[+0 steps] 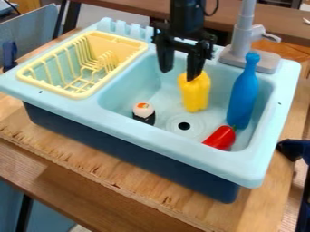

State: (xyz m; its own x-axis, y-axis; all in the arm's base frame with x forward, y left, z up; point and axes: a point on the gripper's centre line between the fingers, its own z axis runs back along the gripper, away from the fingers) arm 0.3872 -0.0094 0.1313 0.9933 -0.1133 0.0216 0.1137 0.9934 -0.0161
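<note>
The open claw (179,75) hangs with fingers apart, the yellow pepper (196,96) toward five o'clock, its long axis roughly twelve-to-six.

I've got the faucet (243,34) cropped up top, gripper (178,75) hiding part of the yellow toy's (196,97) top, dark blue object (294,148) cut off right.

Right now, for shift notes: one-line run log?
black two-finger hand: open, over pale-blue toy sink; nearest: yellow toy pepper; basin: blue toy bottle, red toy pepper, black-and-white toy sushi
</note>
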